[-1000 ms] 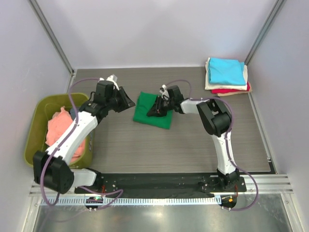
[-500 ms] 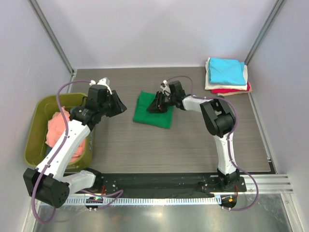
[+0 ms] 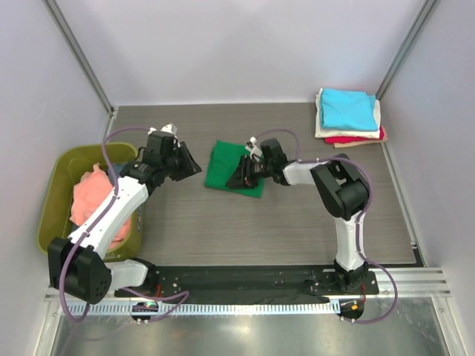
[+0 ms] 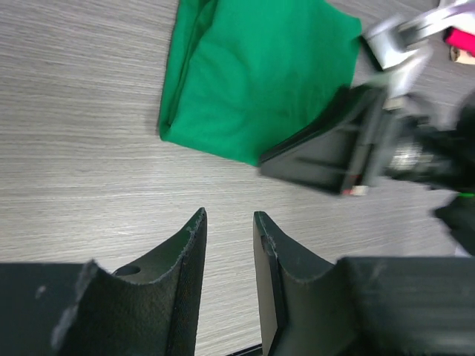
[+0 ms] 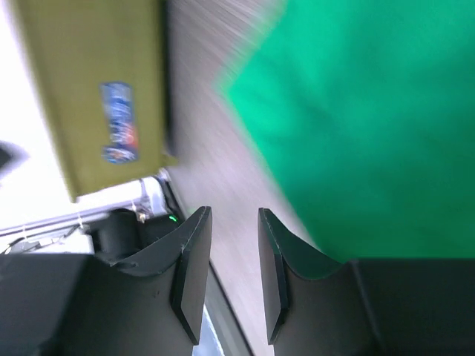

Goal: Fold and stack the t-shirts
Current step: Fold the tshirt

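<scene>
A folded bright green t-shirt lies mid-table; it also shows in the left wrist view and the right wrist view. My right gripper hovers low over its near right edge, jaws a little apart and empty. My left gripper is just left of the shirt, apart from it, jaws slightly open and empty. A stack at the back right has a cyan shirt on top, with cream and red below. A salmon-pink shirt lies crumpled in the tub. A dark blue-grey shirt shows partly beneath it.
The olive-green plastic tub stands at the left table edge; its wall shows in the right wrist view. The right gripper's body crosses the left wrist view. Grey walls enclose the table on three sides.
My right gripper has slid toward the near edge of the green shirt. My left arm swung back left, then returned toward the shirt's left side.
</scene>
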`<state>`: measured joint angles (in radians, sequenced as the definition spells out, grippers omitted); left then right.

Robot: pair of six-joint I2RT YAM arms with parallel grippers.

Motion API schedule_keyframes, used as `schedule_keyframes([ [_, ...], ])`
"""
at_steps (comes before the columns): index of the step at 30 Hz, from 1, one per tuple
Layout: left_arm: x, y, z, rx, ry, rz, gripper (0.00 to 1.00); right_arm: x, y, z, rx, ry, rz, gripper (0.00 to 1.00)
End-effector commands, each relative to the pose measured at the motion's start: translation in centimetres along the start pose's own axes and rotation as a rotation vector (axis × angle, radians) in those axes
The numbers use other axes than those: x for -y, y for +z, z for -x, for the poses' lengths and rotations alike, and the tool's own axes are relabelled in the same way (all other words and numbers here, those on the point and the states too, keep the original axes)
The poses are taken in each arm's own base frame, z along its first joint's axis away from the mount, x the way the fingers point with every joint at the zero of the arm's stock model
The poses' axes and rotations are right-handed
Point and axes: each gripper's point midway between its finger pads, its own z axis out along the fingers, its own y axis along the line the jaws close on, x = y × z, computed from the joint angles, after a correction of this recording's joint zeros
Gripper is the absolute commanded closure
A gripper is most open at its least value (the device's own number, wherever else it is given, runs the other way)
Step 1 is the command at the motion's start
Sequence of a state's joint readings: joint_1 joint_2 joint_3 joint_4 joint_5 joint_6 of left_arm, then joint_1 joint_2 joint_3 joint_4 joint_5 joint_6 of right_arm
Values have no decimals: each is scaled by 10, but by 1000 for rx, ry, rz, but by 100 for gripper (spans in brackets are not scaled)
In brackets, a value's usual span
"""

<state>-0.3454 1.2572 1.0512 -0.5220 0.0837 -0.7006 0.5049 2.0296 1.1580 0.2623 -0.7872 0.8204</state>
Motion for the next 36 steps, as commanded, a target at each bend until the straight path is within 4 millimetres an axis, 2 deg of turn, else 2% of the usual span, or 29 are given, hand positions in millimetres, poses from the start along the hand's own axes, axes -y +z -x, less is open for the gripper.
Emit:
schedule_keyframes([
  [1,18,-25,22,67,28,-47,66,22,11,-12,-20,23,20,63],
  [4,14,-42,22,62,68,-18,64,48,22,-20,-42,49,0,64],
  [6,14,-56,31,89,98,0,63,58,27,-22,-59,61,-12,64],
  [7,8,-62,27,73,127,26,62,57,27,-24,-70,60,-8,64],
  [9,1,-74,35,103,164,75,60,47,24,-21,-76,42,13,64],
  [11,-11,-87,33,100,218,127,59,25,13,-16,-83,-15,14,62],
  [12,-19,-92,37,119,230,173,58,11,9,-7,-73,-53,18,59],
  [13,-27,-96,33,108,249,203,57,-10,-5,-4,-74,-75,6,53],
  [14,-32,-101,35,124,276,220,56,-19,-12,1,-62,-115,-4,48],
  [15,-43,-102,35,140,286,273,55,-32,-19,18,-15,-204,-24,42],
  [16,-48,-102,36,150,286,294,54,-33,-28,19,-20,-201,-61,32],
  [18,-55,-101,34,162,280,316,51,-39,-49,43,51,-232,-73,26],
  [20,-59,-93,27,149,275,314,51,-26,-67,62,99,-194,-89,20],
  [23,-64,-83,21,131,273,323,51,-7,-85,78,153,-171,-130,14],
  [26,-69,-76,15,97,281,337,51,22,-96,88,198,-166,-230,12],
  [27,-70,-74,14,90,282,340,51,38,-101,92,207,-141,-255,12],
  [31,-70,-69,8,63,286,329,52,81,-103,104,220,-96,-325,12],
  [36,-71,-66,5,51,286,330,52,114,-98,112,245,-50,-383,12],
])
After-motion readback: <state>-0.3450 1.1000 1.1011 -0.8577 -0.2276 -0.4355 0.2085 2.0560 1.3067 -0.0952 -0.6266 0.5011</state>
